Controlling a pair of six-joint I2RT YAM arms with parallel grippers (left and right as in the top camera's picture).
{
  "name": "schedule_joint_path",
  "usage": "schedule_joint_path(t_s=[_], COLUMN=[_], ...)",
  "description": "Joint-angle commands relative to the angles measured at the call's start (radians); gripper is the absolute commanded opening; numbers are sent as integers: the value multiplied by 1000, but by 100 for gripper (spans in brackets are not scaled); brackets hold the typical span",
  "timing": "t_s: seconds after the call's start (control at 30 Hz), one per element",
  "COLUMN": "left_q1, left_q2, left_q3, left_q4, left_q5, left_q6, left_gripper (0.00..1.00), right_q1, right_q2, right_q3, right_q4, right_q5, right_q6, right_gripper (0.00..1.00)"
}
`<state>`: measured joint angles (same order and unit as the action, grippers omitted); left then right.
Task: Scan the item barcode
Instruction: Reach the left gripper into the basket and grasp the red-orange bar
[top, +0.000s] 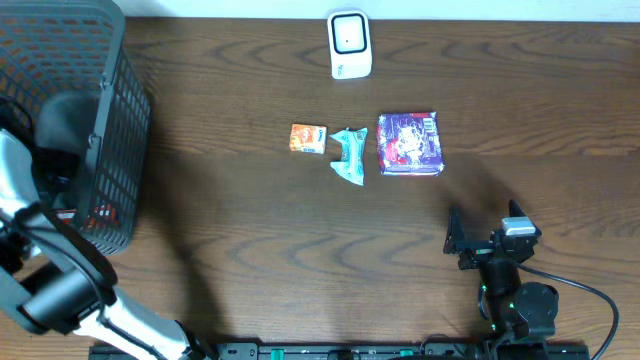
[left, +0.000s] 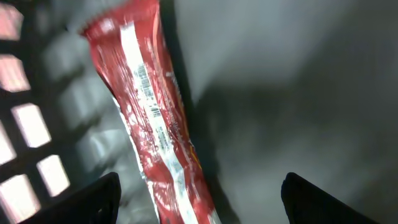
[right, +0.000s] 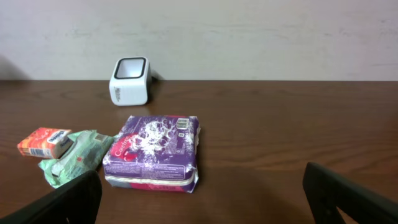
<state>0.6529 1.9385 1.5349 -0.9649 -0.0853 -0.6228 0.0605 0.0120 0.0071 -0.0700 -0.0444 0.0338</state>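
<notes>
Showing the left pincer (left: 199, 199) low inside the dark mesh basket (top: 120, 130) at the left edge of the worktop (top: 250, 230), spread wide and pinching nothing. Looking down from the left wrist onto a long red packet (left: 155, 124) on the basket floor, directly below that pincer. Running lengthwise from the upper left of the wrist view to the bottom centre, with the lower end between the two dark fingertips and the narrow width across the gap. Carrying a silver strip with a printed barcode, face up. Probably calling for a straight descent and a squeeze across the narrow width, with little turning of the wrist. Lying close to the basket wall on the left, so tight room on that side. Glossy and crinkled, so likely to slip or crumple under pressure.

Resting at the near right of the worktop with the right pincer (right: 199, 199), also spread wide and empty, well apart from the basket and far less handy for this packet. Facing a purple pack (top: 409, 143), a green packet (top: 348, 157) and an orange box (top: 308, 138) in mid-worktop. Noting the white scanner (top: 349, 44) upright at the far edge, well apart from the basket.
</notes>
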Motion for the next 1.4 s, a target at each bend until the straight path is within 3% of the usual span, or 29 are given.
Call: schedule_joint_path(t_s=[0.0, 0.3, 0.37, 0.4, 0.47, 0.53, 0.83, 1.03, 1.17, 1.37], left_q1=[12, 36, 40, 41, 41, 41, 40, 35, 18, -60], left_q2=[68, 149, 153, 153, 153, 153, 74, -132, -306, -479], left_q3=[-26, -41, -44, -44, -44, -43, -10, -3, -3, -3], left_q4=[-7, -16, -18, -18, -16, -14, -19, 39, 129, 239], left_q5=[-13, -13, -13, -13, -13, -13, 4, 103, 251, 363], left_q6=[-68, -70, -69, -60, -43, -43, -43, -40, -40, -40], left_gripper=[82, 81, 76, 66, 33, 8, 8, 7, 8, 7], right_q1=[-7, -7, -7, -7, -7, -7, -7, -7, -7, -7], right_q2=[-6, -6, -6, -6, -6, -6, -6, -3, -3, -3], right_q3=[-1, -1, -1, -1, -1, -1, -1, -1, -1, -1], right_q4=[-5, -5, -5, -5, -5, -5, -5, -5, -5, -5], right_q5=[5, 5, 5, 5, 5, 5, 5, 5, 5, 5], right_q6=[3, 3, 3, 3, 3, 3, 3, 3, 3, 3], right_gripper=[99, 99, 99, 99, 99, 99, 99, 99, 99, 99])
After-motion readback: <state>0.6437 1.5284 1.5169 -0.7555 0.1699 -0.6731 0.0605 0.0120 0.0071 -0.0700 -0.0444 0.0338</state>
